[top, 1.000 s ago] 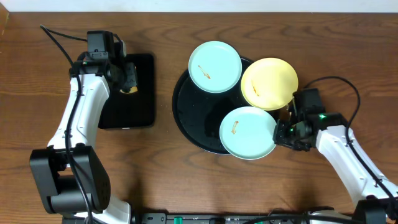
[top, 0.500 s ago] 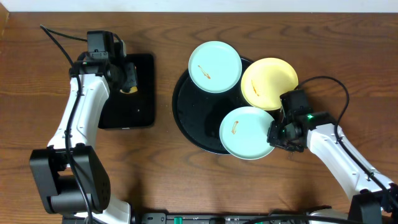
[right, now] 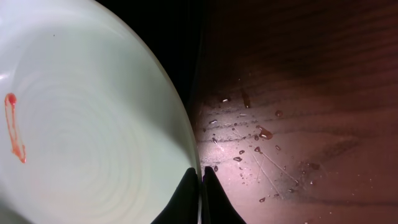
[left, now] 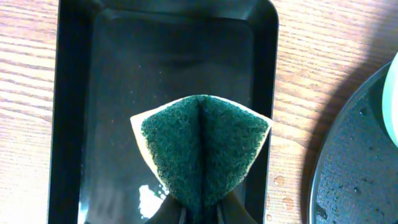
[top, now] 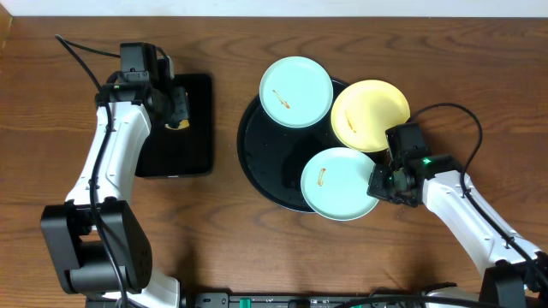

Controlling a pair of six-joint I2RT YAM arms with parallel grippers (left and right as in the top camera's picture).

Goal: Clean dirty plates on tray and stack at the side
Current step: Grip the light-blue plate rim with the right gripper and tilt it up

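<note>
Three plates lie on the round black tray (top: 261,158): a mint-blue plate (top: 296,91) at the back, a pale yellow plate (top: 370,114) at the right, and a near mint-blue plate (top: 340,182) with an orange smear. My right gripper (top: 377,187) is shut on the near plate's right rim (right: 93,124), one finger on each side (right: 200,180). My left gripper (top: 177,109) is shut on a green sponge (left: 202,146), folded, above the rectangular black tray (left: 93,74).
The small rectangular black tray (top: 193,158) sits left of the round tray and looks wet. Water drops lie on the wood (right: 261,134) beside the near plate. The round tray's rim shows in the left wrist view (left: 348,155).
My right gripper moved left to the near plate's rim and closed on it; the plate shifted slightly left. The left arm has not moved.
</note>
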